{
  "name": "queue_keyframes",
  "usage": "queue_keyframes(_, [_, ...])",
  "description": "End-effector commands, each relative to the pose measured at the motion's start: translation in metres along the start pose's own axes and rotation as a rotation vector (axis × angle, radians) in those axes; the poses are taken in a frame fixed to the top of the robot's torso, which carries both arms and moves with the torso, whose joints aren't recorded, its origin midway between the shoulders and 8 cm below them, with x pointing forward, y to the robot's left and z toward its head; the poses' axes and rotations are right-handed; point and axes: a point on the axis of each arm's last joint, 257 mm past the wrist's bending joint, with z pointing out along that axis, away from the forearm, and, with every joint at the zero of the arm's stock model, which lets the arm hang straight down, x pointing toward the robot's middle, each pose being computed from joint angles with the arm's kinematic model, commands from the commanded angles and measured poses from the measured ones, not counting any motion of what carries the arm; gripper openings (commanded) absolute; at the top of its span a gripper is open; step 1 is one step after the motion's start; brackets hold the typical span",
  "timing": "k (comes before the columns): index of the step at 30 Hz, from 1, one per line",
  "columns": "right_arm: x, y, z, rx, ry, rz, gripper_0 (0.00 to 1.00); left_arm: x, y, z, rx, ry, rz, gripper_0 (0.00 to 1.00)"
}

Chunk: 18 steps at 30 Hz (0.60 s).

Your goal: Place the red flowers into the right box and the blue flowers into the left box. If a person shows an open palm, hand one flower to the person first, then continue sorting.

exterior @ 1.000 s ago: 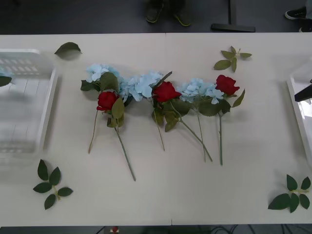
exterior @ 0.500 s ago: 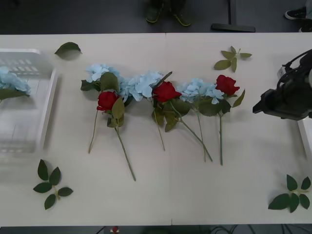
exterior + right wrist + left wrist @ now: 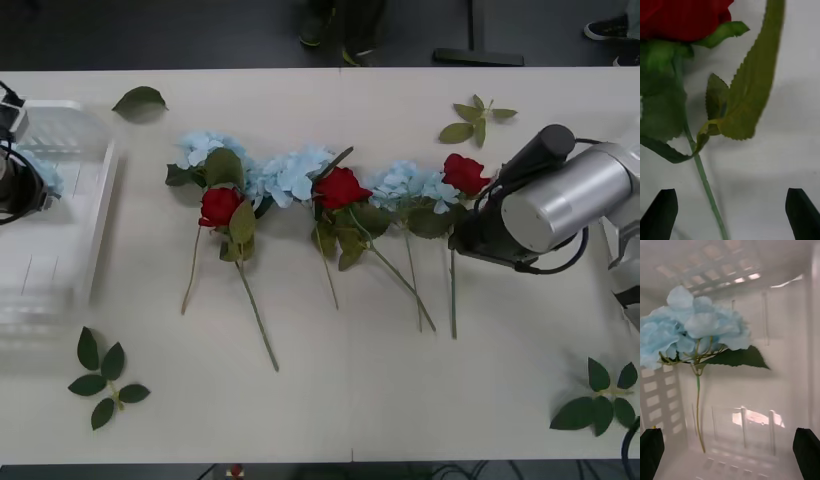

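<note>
Right gripper (image 3: 730,213) spread wide, straddling thin green stem of rightmost artificial red rose (image 3: 465,173) on cream table (image 3: 400,380), left gripper (image 3: 730,452) also wide open over white translucent plastic bin (image 3: 95,230) left of the flower row, pale blue hydrangea head (image 3: 692,328) lying inside bin, ungripped

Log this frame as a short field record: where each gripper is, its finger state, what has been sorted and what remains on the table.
right gripper: open, fingers either side of the stem of the rightmost red rose
left gripper: open, over the left box
sorted: one blue flower lying in the left box
roses on table: three, the other two at and
blue flowers on table: three, at
right box: cannot tell contents
</note>
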Motion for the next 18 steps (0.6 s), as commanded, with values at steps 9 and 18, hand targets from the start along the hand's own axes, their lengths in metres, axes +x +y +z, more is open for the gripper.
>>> queue_keyframes(9, [-0.023, 0.036, 0.025, -0.043, -0.129, -0.044, 0.83, -0.021, -0.081, -0.048, 0.214, -0.085, 0.080, 1.00])
queue_keyframes(18, [-0.015, 0.041, 0.042, -0.053, -0.132, -0.059, 0.79, -0.027, -0.152, -0.053, 0.342, -0.111, 0.033, 1.00])
